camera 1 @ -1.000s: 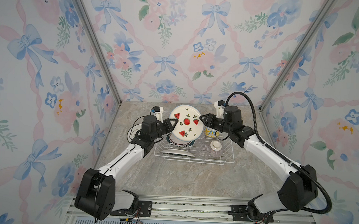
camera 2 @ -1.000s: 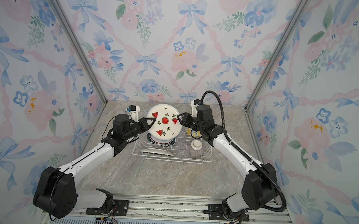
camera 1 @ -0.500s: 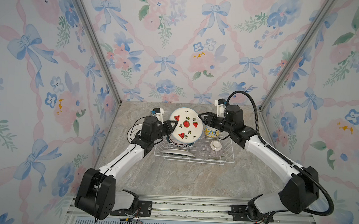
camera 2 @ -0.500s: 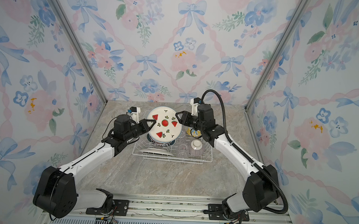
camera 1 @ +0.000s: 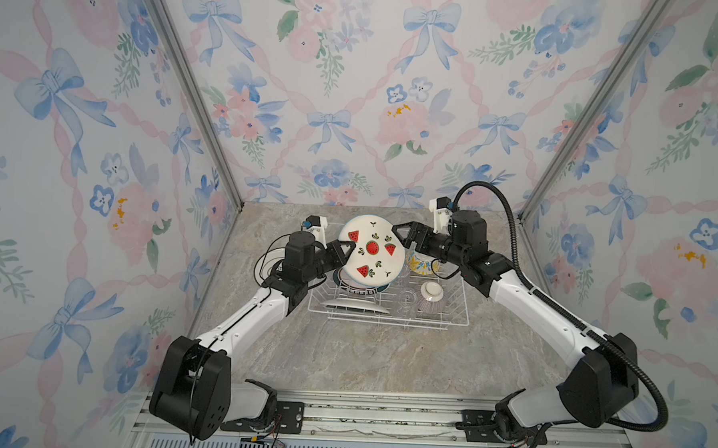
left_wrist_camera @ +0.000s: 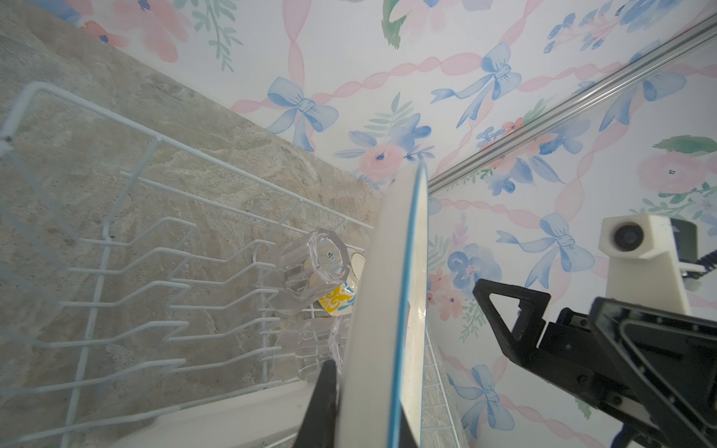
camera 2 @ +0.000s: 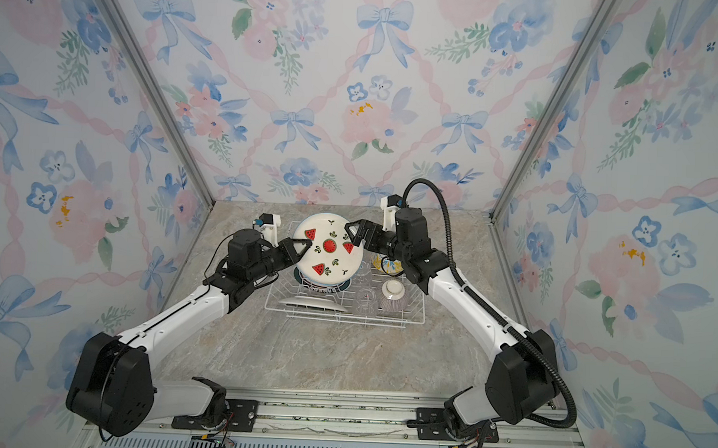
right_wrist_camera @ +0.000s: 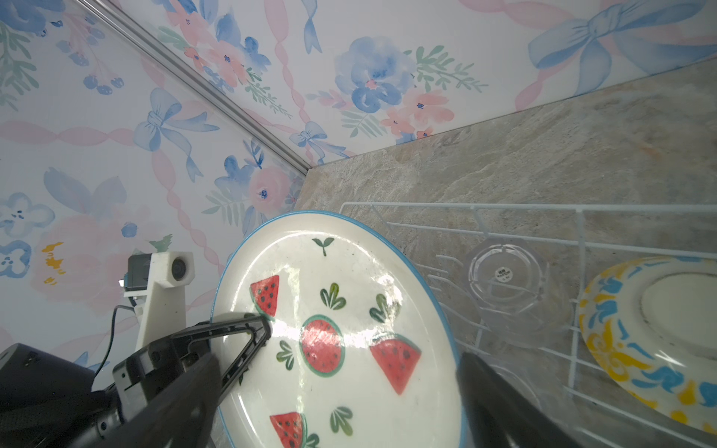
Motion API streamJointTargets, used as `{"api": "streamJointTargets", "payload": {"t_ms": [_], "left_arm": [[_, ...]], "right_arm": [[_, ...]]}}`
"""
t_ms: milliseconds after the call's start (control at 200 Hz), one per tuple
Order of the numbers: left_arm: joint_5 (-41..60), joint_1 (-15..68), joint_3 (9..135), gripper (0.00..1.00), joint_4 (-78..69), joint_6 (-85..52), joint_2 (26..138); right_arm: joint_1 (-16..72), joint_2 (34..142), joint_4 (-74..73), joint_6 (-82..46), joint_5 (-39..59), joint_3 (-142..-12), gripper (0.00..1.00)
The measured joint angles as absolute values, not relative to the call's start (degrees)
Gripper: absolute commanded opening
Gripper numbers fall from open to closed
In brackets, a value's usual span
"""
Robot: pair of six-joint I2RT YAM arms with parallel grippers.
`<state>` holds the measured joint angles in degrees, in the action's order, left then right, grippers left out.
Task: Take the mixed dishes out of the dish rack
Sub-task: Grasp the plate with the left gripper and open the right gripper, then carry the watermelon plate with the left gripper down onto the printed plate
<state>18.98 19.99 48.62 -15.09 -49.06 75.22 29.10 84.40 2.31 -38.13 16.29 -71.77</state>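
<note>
The watermelon-print plate (camera 1: 372, 250) (camera 2: 329, 248) stands on edge above the left half of the white wire dish rack (camera 1: 386, 324) (camera 2: 336, 319). My left gripper (camera 1: 348, 247) (left_wrist_camera: 364, 426) is shut on the plate's left rim; the left wrist view shows the plate (left_wrist_camera: 388, 310) edge-on. My right gripper (camera 1: 402, 235) (right_wrist_camera: 341, 407) is open at the plate's upper right rim, and the plate face (right_wrist_camera: 341, 329) fills the space between its jaws. Still in the rack are a teal-rimmed plate (camera 1: 360, 289), a flat white plate (camera 1: 353, 306), glass cups (camera 1: 407, 298), a striped bowl (camera 1: 431, 294) and a yellow-blue bowl (camera 1: 420, 265).
Bare marble tabletop (camera 1: 364, 358) stretches in front of the rack and a white plate lies to its left. Floral walls close in the back and both sides. In the right wrist view a glass cup (right_wrist_camera: 504, 279) and the yellow-blue bowl (right_wrist_camera: 640, 329) sit just beyond the plate.
My right gripper has opened and let go of the plate's right rim. The left gripper keeps its hold, and the plate has barely moved.
</note>
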Motion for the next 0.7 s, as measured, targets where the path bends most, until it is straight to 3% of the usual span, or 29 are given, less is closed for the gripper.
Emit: {"api": "streamJointTargets", "payload": {"t_ms": [700], "left_arm": [[16.29,13.87,47.53,0.00,-14.35,-48.40,71.35]], "right_arm": [[29.10,81.01,2.72,-35.46,14.37,-71.57,0.97]]}}
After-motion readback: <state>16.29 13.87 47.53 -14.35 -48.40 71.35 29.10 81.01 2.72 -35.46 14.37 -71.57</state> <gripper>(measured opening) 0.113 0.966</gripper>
